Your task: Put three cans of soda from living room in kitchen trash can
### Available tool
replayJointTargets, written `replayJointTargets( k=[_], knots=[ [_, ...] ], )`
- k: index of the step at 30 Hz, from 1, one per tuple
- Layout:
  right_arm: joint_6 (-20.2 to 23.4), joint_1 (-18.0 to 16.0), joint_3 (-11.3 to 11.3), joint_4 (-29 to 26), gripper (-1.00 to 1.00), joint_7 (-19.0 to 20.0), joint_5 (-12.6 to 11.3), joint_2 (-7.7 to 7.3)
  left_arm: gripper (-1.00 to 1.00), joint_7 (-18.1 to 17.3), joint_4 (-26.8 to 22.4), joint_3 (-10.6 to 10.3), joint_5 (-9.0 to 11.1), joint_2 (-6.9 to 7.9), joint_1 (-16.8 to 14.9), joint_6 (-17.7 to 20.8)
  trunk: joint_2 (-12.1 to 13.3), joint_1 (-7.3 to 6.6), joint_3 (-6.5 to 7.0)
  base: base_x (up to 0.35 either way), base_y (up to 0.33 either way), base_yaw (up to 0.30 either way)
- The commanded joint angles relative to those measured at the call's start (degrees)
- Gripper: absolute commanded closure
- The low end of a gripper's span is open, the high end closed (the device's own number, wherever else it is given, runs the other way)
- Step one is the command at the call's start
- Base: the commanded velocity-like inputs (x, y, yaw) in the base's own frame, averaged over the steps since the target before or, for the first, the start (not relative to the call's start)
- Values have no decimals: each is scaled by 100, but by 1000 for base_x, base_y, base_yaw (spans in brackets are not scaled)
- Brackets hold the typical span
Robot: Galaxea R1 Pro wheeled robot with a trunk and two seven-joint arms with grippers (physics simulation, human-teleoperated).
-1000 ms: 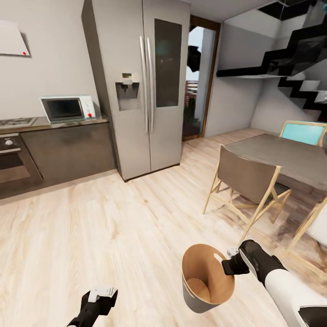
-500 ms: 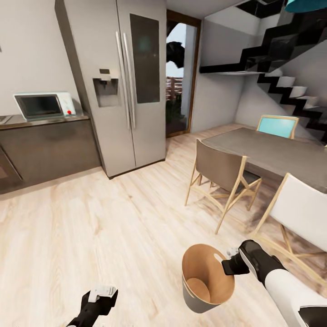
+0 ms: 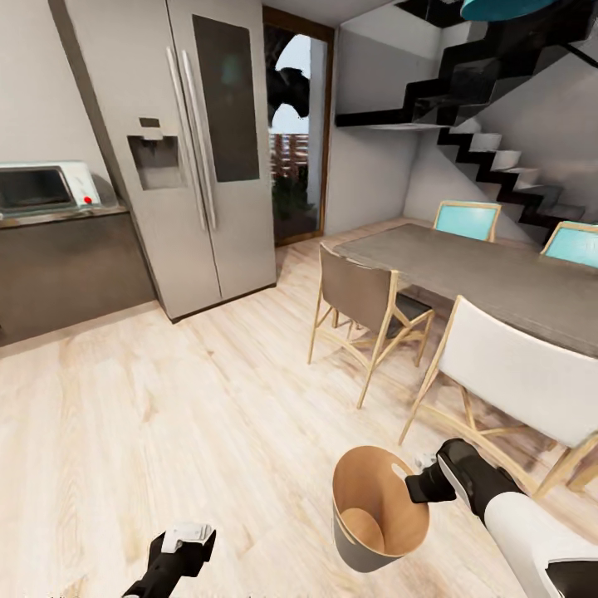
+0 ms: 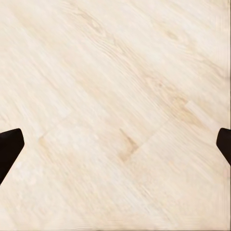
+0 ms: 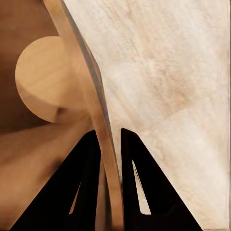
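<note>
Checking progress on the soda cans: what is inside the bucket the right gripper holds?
The pale grey tapered bucket shows only its bare brown wall and round floor; no cans visible. Its near wall hides part of the bottom.

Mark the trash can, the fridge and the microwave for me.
trash can (image 3: 353,531): head view, pale grey outer wall below the rim.
fridge (image 3: 241,241): head view, lower part of its right-hand door.
microwave (image 3: 33,188): head view, dark door glass.

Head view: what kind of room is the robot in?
Likely a home kitchen with a dining area: a tall steel fridge, a white microwave on a dark counter, and a dining table with chairs.
</note>
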Motion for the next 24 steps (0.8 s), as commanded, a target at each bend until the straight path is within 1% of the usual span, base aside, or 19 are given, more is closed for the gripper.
replayJointTargets(
  k=[1,24],
  knots=[
    [22,-1,-15,-1,100,28,-120,1,-100,-1,0,0,2,0,0,1,0,0,-7,-165,-257,-133],
    [26,-1,-15,-1,100,20,-120,1,-100,-2,0,0,10,0,0,2,0,0,-176,-166,-256,-126]
  ],
)
